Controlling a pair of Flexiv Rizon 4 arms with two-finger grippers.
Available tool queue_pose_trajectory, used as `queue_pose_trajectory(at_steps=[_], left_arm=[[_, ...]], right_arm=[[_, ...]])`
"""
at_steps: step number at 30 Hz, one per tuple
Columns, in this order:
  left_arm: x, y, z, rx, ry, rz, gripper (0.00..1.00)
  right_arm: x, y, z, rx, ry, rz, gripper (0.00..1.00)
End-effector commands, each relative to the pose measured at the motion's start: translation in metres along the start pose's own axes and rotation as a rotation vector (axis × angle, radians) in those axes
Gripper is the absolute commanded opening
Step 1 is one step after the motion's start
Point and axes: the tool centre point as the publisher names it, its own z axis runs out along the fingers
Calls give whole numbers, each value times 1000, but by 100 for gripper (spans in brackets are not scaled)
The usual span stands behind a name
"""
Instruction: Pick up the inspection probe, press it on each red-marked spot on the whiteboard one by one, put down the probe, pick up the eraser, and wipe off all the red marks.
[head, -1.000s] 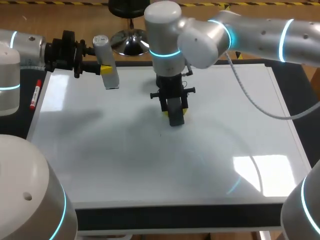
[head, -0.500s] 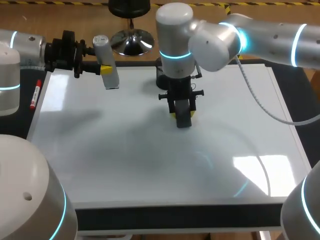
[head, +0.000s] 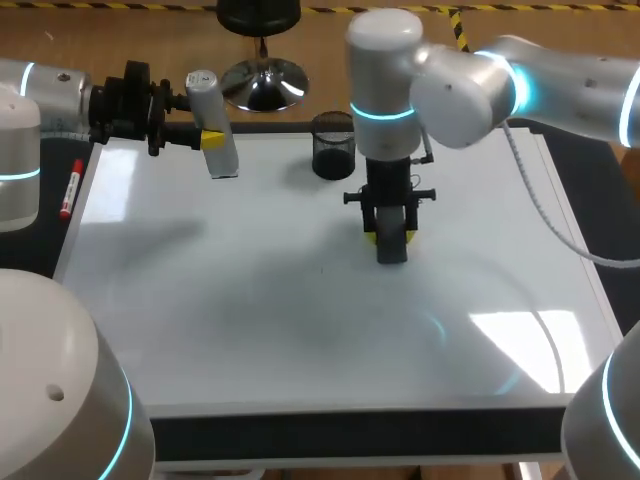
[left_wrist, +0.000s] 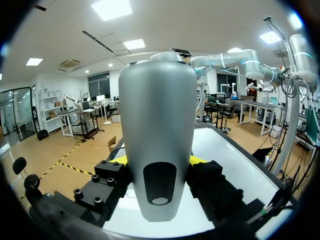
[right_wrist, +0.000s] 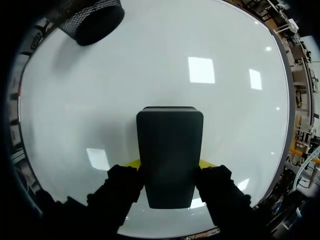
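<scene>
The grey inspection probe hangs above the whiteboard's far left corner, and my left gripper is shut on it. In the left wrist view the probe fills the space between the yellow-tipped fingers. My right gripper is shut on the dark eraser, whose lower end rests on the board near its middle. The right wrist view has the eraser clamped between both fingers over white board. No red marks show on the board.
A black mesh cup stands on the far part of the board, just left of my right arm; it also shows ahead of the eraser as the cup. A red marker lies off the board's left edge.
My right arm has slid the eraser to the right across the board, uncovering the mesh cup behind it. The left arm and probe have not moved.
</scene>
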Motion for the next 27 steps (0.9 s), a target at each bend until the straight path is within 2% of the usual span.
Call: queue_pose_trajectory(at_steps=[1,14,20,24,27], left_arm=[[-2,0,-1,1,4,1,0],[-2,0,-1,1,4,1,0],[-2,0,-1,1,4,1,0],[-2,0,-1,1,4,1,0],[-2,0,-1,1,4,1,0]], right_arm=[[-22,-14,51,-19,35,11,0],[-47,-48,41,-34,26,49,0],[-56,-54,34,-40,2,74,0],[-59,-56,24,-88,-21,88,0],[-59,-56,24,-88,-21,88,0]])
